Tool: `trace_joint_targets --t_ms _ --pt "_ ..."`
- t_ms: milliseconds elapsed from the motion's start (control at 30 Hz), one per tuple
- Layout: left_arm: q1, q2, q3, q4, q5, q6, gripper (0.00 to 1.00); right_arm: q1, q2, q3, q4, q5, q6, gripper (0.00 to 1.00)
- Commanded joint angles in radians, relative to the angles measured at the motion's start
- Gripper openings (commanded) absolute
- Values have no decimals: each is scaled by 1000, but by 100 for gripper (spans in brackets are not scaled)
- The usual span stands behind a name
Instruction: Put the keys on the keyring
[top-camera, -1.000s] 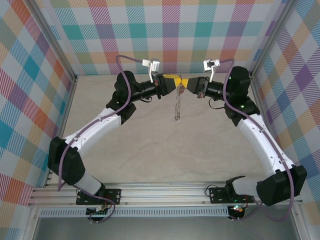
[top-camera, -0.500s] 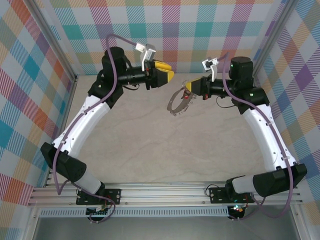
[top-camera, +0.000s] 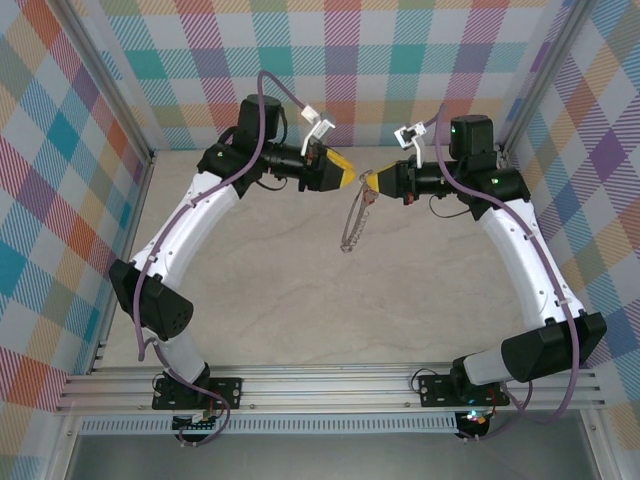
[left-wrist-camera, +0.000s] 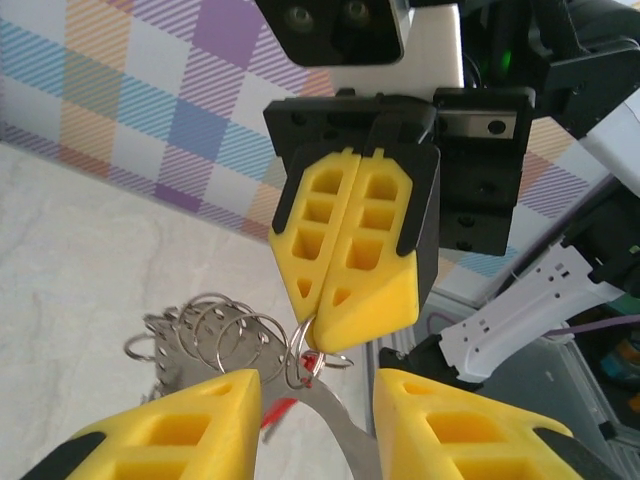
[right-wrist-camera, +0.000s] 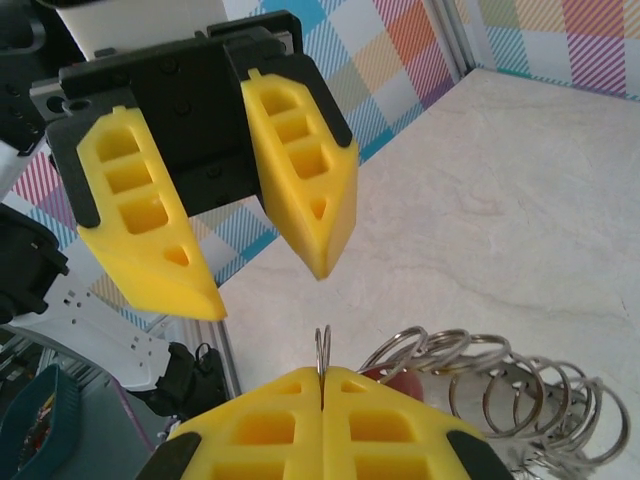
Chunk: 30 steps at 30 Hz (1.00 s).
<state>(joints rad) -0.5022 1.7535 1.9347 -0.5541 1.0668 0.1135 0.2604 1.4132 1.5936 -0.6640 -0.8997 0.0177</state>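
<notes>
Two claws meeting at the far side: what is each one doing?

My right claw (left-wrist-camera: 316, 305) is pinching shut on one small loop at the top of the ring (top-camera: 355, 222). My left claw (right-wrist-camera: 268, 288) is facing it from the left, tip to tip, with its fingers standing apart and nothing between them.

Where is the ring hanging?

It is dangling from the right claw over the far middle of the table (top-camera: 300, 300). Whether its low end is touching the surface I cannot tell from above. Edge-on it is looking like a short chain. From my wrists its many loops are fanning out just below the shut fingertips.

And the key?

A bit of red, the tag (left-wrist-camera: 311, 362), is peeking out just under my right fingertips, among the loops. The key itself is too small for me to make out, so I am not saying whether it is sitting on the ring.
</notes>
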Motion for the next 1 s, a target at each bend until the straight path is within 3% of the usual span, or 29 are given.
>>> trace_joint_targets --t_ms 0,633,967 --pt "-19 6 42 -34 53 36 34 -5 3 25 34 -57 -8 0" --pt "-71 63 89 -47 47 43 27 -7 1 -7 70 -65 9 0" --pt "-35 12 66 -6 -31 33 33 -6 -8 -14 58 -53 -2 0"
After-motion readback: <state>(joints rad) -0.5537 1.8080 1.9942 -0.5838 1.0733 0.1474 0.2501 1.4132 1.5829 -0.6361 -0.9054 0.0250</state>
